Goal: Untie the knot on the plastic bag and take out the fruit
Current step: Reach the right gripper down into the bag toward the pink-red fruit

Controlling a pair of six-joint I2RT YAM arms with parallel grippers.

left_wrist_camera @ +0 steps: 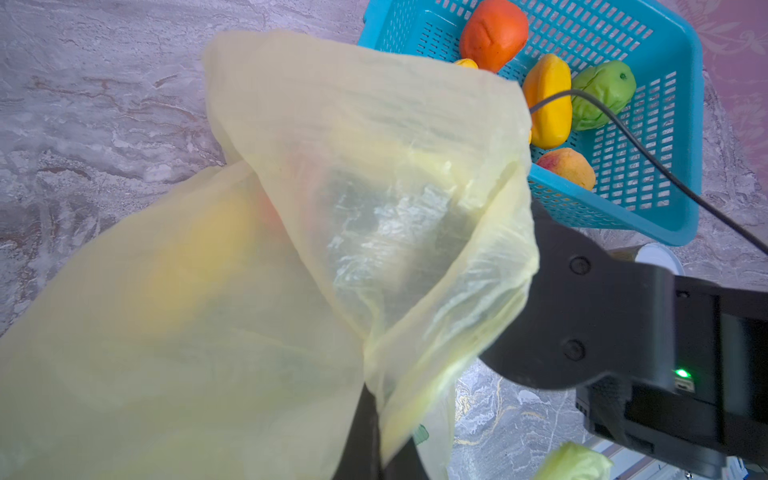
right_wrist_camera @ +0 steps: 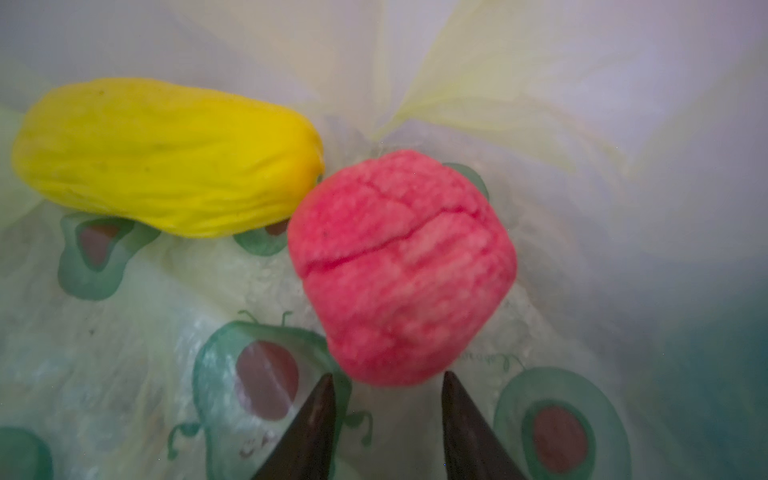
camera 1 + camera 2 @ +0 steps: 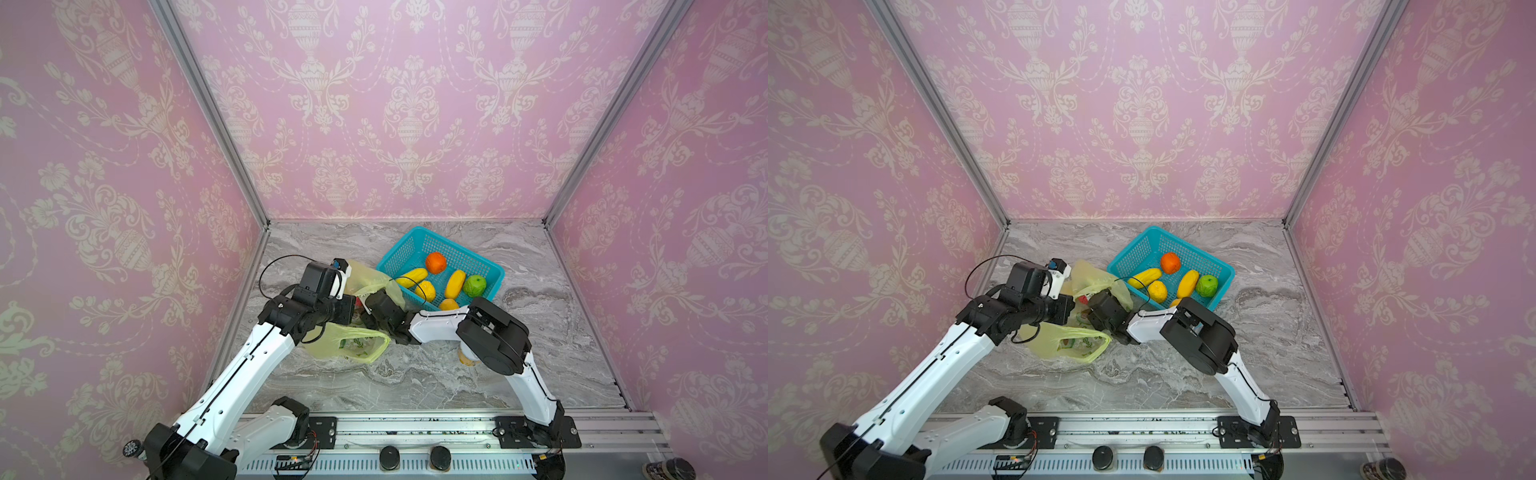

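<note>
Right tool (image 2: 388, 376) gapes empty inside the plastic bag (image 2: 124, 332), tips just short of the pink fruit (image 2: 401, 270) at frame centre. Fruit looks light, squashy, matte: pinch across its middle. Left tool (image 1: 363, 424) clamped on thin, slippery bag film.

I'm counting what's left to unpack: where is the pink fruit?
In the right wrist view, the pink fruit lies inside the bag, beside the yellow fruit, just ahead of the right claw's open tips.
</note>
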